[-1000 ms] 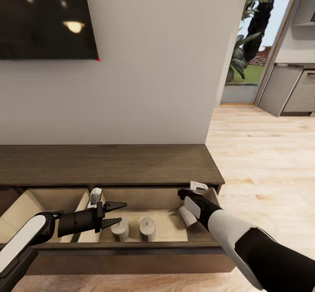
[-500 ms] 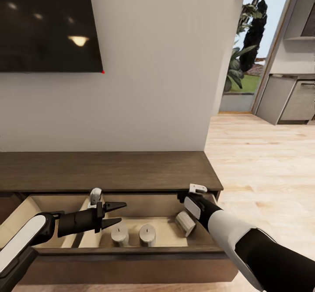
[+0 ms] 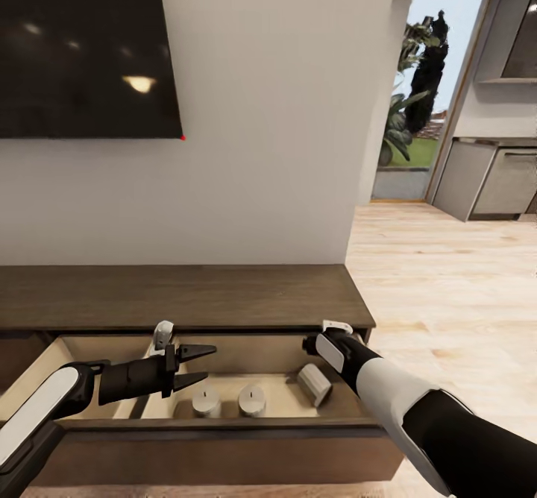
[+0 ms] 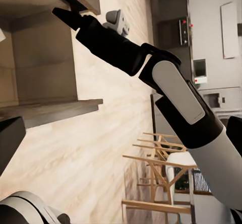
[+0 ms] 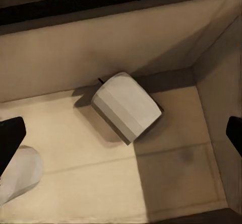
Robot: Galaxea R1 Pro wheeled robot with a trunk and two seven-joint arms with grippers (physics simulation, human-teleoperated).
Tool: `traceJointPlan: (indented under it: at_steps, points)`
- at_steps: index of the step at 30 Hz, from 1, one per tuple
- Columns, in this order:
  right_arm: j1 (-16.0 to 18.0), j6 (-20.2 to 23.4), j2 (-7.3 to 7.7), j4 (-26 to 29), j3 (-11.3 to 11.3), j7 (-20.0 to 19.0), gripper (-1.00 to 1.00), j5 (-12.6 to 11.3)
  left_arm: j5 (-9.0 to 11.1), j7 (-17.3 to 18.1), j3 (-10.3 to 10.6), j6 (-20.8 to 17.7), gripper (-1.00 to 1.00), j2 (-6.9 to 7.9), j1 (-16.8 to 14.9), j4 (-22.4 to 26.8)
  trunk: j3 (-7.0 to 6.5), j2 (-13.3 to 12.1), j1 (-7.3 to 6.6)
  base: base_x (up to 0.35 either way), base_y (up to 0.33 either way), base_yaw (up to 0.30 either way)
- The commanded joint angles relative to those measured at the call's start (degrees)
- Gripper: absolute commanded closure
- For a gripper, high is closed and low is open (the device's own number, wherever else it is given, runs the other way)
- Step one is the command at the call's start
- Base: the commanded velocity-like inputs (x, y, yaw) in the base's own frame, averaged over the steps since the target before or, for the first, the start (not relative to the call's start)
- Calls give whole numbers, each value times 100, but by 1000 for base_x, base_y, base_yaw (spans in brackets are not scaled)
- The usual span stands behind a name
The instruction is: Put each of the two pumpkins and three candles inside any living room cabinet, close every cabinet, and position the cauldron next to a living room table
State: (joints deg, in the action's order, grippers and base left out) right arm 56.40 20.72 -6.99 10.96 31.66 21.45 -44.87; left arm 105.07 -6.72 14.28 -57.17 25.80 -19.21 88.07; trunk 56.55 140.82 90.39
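Lying tipped at the drawer's (image 3: 224, 425) lower right, one candle (image 3: 315, 384) rests beside two upright ones. Left end effector (image 3: 200, 364) is released above them. Right end effector (image 3: 307, 344) also seems released, fingertips far apart.

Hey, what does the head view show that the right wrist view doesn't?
Head view alone: the cabinet's dark wooden top, the TV on the wall, both arms, the open left gripper over the drawer, and two upright candles. Right wrist view alone: a close look down at the tipped candle's curved side and wick, and the drawer's inner corner. Both show the open drawer's pale floor and that candle lying on its side.
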Motion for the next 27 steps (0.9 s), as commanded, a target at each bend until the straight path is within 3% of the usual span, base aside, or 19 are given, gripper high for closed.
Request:
traceJointPlan:
  at_steps: [1, 18, 27]
  points:
    - [3, 43, 4, 9, 47, 36, -100, -46, 57, -58, 8, -5, -100, 4, -4, 4, -13, -39, -26, -243, 0, 0]
    - [-41, 197, -48, 2, 51, -15, -100, -48, 57, -64, 30, 4, -100, -6, -4, 9, -318, -721, -399, -151, 0, 0]
    - [-57, 216, -30, 1, 51, -26, -100, -125, 57, -66, 23, 2, -100, -5, -4, 9, -479, -1082, -597, -274, 66, 0]
